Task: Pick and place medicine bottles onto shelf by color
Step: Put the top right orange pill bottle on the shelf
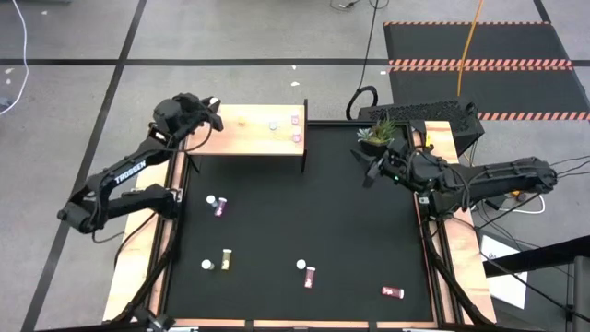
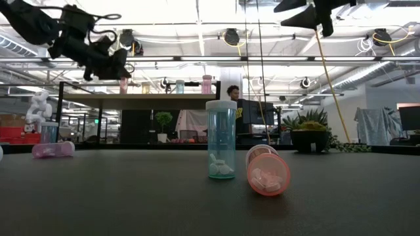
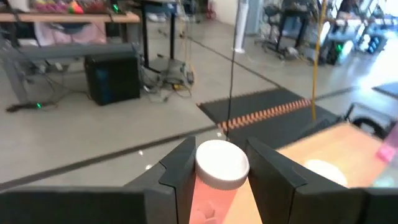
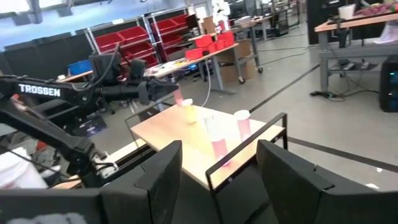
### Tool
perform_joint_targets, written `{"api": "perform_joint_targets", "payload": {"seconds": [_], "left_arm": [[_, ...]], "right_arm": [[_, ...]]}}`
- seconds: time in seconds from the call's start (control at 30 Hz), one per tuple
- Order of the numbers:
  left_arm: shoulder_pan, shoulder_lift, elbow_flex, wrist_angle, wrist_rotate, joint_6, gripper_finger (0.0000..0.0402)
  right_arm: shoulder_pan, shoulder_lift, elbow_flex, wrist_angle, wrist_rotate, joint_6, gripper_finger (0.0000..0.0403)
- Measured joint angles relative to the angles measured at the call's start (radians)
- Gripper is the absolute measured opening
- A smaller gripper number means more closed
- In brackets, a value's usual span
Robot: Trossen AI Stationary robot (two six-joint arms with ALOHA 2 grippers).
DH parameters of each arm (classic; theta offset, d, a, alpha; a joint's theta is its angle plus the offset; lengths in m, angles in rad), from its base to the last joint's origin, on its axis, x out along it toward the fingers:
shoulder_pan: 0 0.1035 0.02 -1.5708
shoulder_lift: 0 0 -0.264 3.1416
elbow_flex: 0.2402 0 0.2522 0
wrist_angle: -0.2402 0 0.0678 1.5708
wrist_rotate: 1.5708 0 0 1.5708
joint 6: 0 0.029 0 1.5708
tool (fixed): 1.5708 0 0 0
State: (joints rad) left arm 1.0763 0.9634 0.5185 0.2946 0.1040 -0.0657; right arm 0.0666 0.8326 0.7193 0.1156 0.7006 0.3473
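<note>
Left tool [image 1: 210, 104] is up over the shelf's [image 1: 249, 138] far left corner, jaws part closed on a red bottle [image 3: 217, 180]; the wrist view shows the white cap poking up betw. the two dark fingers. Right tool [image 1: 369, 166] hangs off the shelf's right side, near a small potted plant [image 1: 380, 134], jaws wide and holding nothing.

Shelf is a pale wood board on thin black legs, smooth flat top. On it already: a yellow bottle [image 1: 241, 118] towards the left, a pale one [image 1: 273, 124] mid, two pink ones [image 1: 296, 128] at the right end. The rest are on the black desk [image 1: 350, 240] in front of the shelf: a pair [image 1: 216, 204] close in, another pair [image 1: 216, 263] further out, a third pair [image 1: 306, 270] to the right of those, and a single [image 1: 394, 292] lying far out right.

Bottles look like thin clear-tinted plastic, round, w/ white caps and a few pills inside. Prob. very light, stiff enough, slick-sided, so they'd roll or tip easily. In the low view a teal one [image 2: 221, 139] stands upright and a red one [image 2: 266, 172] lies on its side just beside it. Best hold: across the body just under the cap, squeezing gently. Lying ones need taking across the cylinder, not along it.
</note>
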Motion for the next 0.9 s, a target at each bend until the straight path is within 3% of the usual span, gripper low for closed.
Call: {"api": "perform_joint_targets", "payload": {"seconds": [0.23, 0.63, 0.9], "left_arm": [[0.007, 0.044, 0.000, 0.019, 0.042, 0.040, 0.0131], [0.013, -0.087, 0.000, -0.040, 0.068, 0.129, 0.0131], [0.014, -0.093, 0.000, -0.097, 0.130, 0.113, 0.0131]], "right_arm": [[-0.033, 0.000, 0.000, -0.001, -0.007, 0.000, 0.0203], [-0.026, 0.000, 0.000, -0.001, -0.026, 0.007, 0.0203], [-0.026, 0.000, 0.000, -0.002, -0.026, -0.019, 0.0203]]}}
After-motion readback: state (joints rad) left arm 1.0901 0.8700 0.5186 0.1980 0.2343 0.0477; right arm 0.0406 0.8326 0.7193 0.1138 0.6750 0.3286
